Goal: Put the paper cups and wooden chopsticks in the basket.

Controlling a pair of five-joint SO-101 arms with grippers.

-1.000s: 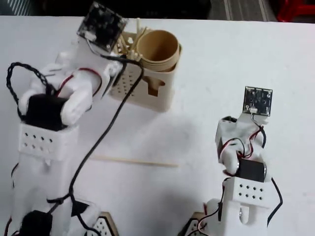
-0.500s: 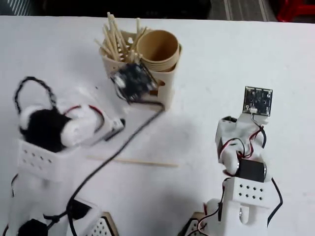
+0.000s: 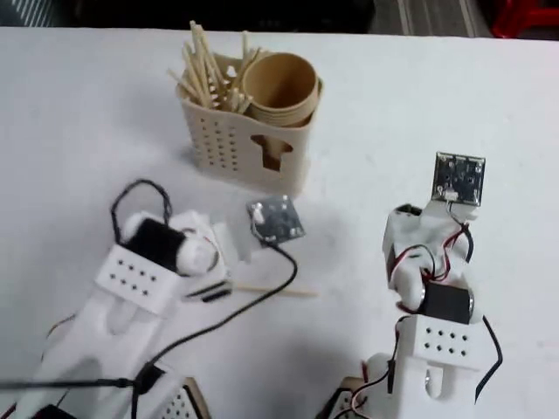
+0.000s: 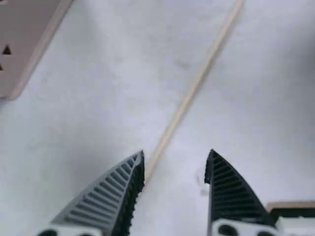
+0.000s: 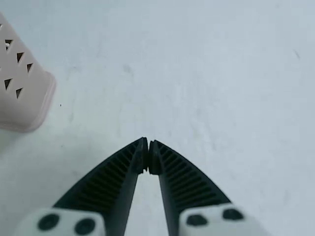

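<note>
A cream basket [image 3: 249, 148] at the back of the table holds stacked paper cups [image 3: 279, 85] and a bundle of wooden chopsticks [image 3: 208, 72]. One loose chopstick [image 3: 284, 291] lies flat on the white table in front of it. My left gripper [image 4: 174, 169] hangs open right over that chopstick [image 4: 197, 83], one finger on each side of its near end. The left arm [image 3: 166, 262] is low over the table at the front left. My right gripper [image 5: 147, 155] is shut on nothing above bare table, with the right arm [image 3: 432, 262] folded at the front right.
A basket corner [image 5: 22, 98] shows beside the right gripper and another basket corner [image 4: 27, 44] near the left one. A black cable [image 3: 244, 305] trails from the left arm across the table. Open table lies between the arms and to the right.
The left arm has swung from above the basket down and toward the front, ending low over the loose chopstick. The right arm has kept still.
</note>
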